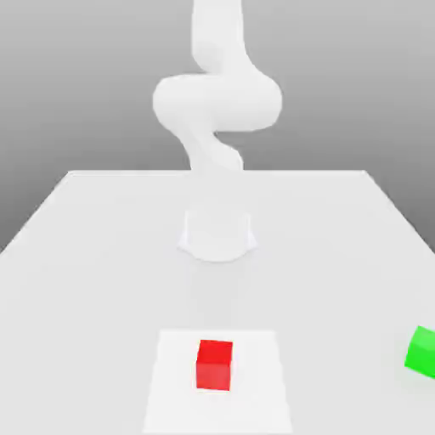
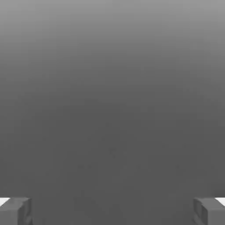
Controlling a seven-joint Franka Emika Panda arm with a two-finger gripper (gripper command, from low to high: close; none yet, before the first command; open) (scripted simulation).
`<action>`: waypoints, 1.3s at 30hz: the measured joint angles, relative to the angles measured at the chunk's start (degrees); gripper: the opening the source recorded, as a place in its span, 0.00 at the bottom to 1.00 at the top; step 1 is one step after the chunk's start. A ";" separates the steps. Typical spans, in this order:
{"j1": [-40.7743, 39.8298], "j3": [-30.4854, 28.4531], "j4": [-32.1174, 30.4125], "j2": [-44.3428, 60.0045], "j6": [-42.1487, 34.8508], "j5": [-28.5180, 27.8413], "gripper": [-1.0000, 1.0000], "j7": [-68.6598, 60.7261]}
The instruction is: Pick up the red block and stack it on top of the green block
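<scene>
Jaws spread wide and empty on the gripper [image 2: 112, 212]; reaching comes first, probably lowering over the glossy red cube-shaped block [image 1: 214, 365].

One red block [image 1: 214, 365], one green [image 1: 422, 352].

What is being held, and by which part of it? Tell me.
Nothing is held: the jaws stand wide apart, and the red block sits away from them.

white table [image 1: 102, 280], red block [image 1: 214, 365] on pale patch [image 1: 263, 382], green block [image 1: 422, 352]
</scene>
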 joint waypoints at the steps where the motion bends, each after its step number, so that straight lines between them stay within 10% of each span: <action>1: -0.11 0.08 -1.11 2.31 1.26 -0.01 0.50 0.24; 26: -0.99 0.40 -19.62 54.46 33.09 -0.55 0.50 4.84; 27: -0.91 0.31 -19.41 55.98 34.39 -0.61 0.00 4.89; 39: -1.30 0.77 -20.72 47.10 26.82 -0.35 0.00 4.73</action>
